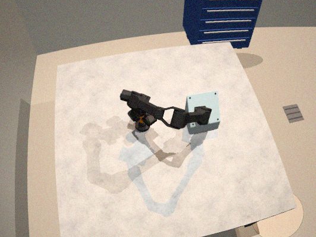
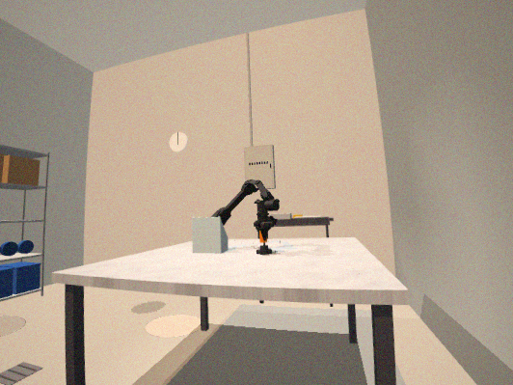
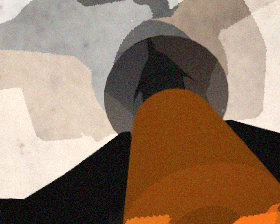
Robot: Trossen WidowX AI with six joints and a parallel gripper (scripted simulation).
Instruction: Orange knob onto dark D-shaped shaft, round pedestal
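Note:
The orange knob (image 1: 141,120) (image 2: 260,236) (image 3: 175,145) is upright between the fingers of my gripper (image 1: 142,119) (image 2: 262,238) (image 3: 176,136), which is shut on it. The dark round pedestal (image 1: 142,129) (image 2: 263,251) (image 3: 118,107) stands on the table under the gripper. In the wrist view the knob's far end overlaps the near part of the pedestal's top, and dark shadow falls there. The shaft cannot be made out; the knob and fingers hide it or it blends with the shadow. Whether the knob touches the shaft cannot be told.
A pale blue-green box (image 1: 205,103) (image 2: 208,234) stands on the table (image 1: 89,82) (image 2: 231,278) beside the pedestal, under the arm's base end. Arm shadows fall across the table top. A blue drawer cabinet (image 1: 226,13) stands beyond the table's edge.

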